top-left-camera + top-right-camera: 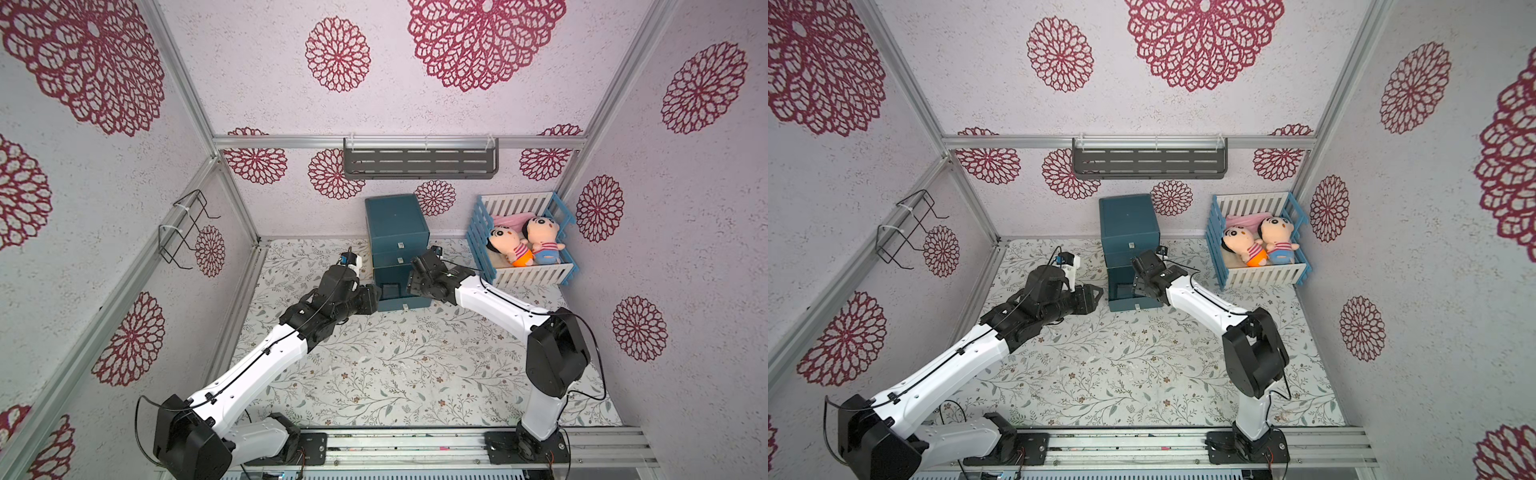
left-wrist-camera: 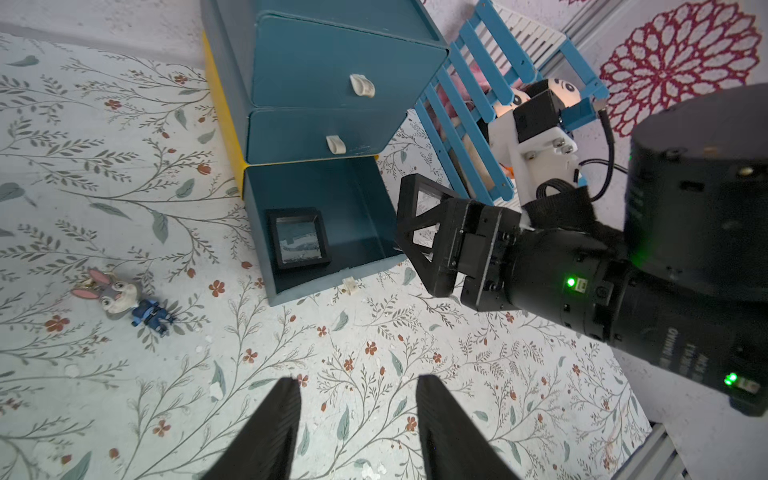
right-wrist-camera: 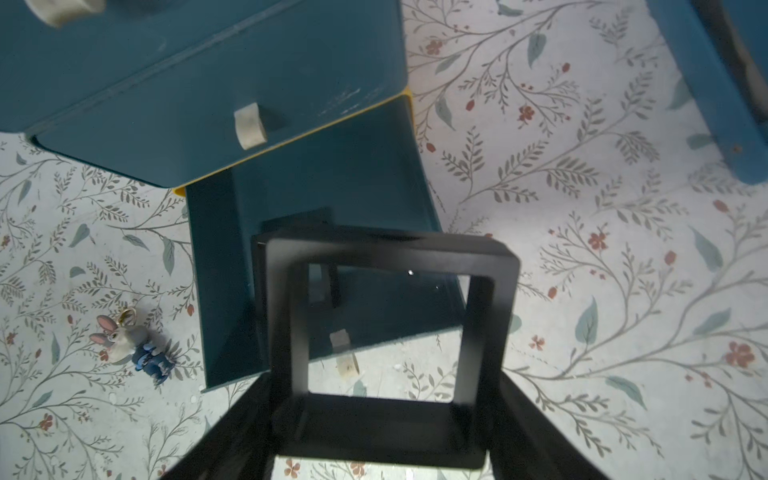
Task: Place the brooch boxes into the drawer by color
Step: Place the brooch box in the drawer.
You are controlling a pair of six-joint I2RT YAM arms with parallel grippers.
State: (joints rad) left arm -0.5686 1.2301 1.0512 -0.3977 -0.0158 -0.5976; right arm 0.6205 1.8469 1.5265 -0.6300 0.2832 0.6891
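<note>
The teal drawer chest stands at the back of the floral mat. Its upper two drawers are shut and the bottom one is pulled out. One black brooch box lies flat in the open drawer. My right gripper is shut on a second black brooch box, held by its sides above the drawer's right part. To the left of the drawer, my left gripper is open and holds nothing.
A small rabbit figure lies on the mat left of the chest. A blue-and-white crib with two dolls stands at the back right. A grey shelf hangs on the back wall and a wire rack on the left wall.
</note>
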